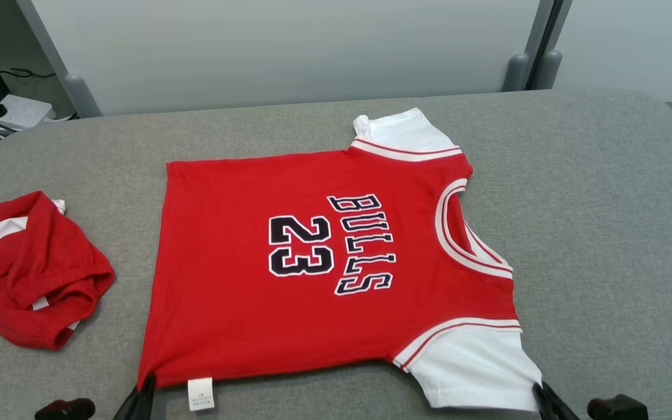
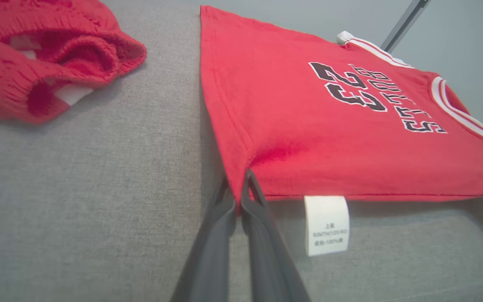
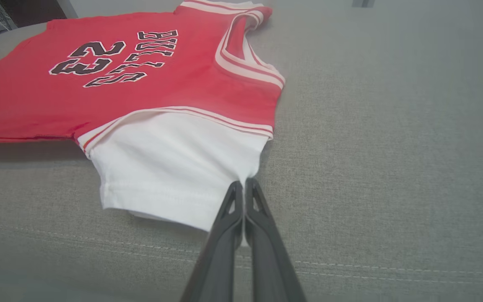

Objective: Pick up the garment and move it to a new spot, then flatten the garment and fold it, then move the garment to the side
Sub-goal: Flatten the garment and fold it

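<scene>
As the jersey's [image 1: 225,315] hem [image 1: 159,262] faces shorts [image 1: 32,274], its collar [image 1: 450,233] faces open cushion [image 1: 604,233].

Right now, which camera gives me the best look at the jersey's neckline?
Head view: it looks down on the jersey and takes in the whole white-trimmed neckline, opening included. The left wrist view shows the neckline at a shallow angle at the far end. The right wrist view catches it from the side, foreshortened.
</scene>
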Robot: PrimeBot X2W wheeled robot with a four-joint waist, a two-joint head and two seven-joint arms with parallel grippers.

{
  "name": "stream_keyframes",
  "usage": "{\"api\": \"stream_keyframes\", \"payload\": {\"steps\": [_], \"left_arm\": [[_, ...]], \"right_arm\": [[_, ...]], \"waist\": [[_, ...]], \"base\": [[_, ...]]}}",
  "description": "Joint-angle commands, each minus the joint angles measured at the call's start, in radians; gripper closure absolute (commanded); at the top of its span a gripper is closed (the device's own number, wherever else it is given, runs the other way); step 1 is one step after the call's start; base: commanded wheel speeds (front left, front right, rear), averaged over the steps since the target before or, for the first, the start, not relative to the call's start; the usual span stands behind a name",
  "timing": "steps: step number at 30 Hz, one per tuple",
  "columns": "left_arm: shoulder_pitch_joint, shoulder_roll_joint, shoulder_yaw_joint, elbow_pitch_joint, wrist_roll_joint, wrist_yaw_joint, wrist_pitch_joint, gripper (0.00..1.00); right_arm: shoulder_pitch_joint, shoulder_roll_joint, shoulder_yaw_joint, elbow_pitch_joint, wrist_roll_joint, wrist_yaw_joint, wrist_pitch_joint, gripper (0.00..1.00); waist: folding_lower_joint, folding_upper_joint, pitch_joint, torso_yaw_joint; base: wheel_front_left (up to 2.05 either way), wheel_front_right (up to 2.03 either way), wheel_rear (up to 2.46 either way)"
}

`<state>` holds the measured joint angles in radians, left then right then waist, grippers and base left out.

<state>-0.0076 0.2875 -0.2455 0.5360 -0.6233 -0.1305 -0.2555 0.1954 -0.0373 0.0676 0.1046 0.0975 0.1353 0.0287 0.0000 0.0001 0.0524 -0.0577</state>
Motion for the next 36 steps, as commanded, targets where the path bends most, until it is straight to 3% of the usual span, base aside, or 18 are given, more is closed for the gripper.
{"api": "stream_keyframes", "payload": {"steps": [1,14,21,36], "left_arm": [[-0.014,0.015,0.046,-0.002,0.008,0.0,-0.006,1.0],[-0.041,0.042,0.028,-0.074,-0.003,0.0,-0.006,1.0],[-0.093,0.109,-0.034,-0.166,-0.038,0.0,-0.006,1.0],[-0.277,0.259,-0.127,-0.298,-0.113,0.0,-0.006,1.0]], "right_arm": [[0.001,-0.013,0.014,-0.037,0.008,-0.005,0.008,1.0],[-0.04,-0.013,0.023,-0.089,-0.015,-0.005,-0.004,1.0],[-0.205,-0.013,0.0,-0.081,-0.058,-0.005,-0.012,1.0],[-0.54,-0.013,-0.091,0.072,-0.108,-0.005,-0.033,1.0]], "waist": [[0.0,-0.0001,-0.006,0.001],[0.0,-0.0001,0.055,0.007],[0.0,-0.0001,0.128,0.026],[0.0,-0.0001,0.326,0.087]], "base": [[0.0,0.0,0.0],[0.0,0.0,0.0],[0.0,0.0,0.0],[0.0,0.0,0.0]]}}
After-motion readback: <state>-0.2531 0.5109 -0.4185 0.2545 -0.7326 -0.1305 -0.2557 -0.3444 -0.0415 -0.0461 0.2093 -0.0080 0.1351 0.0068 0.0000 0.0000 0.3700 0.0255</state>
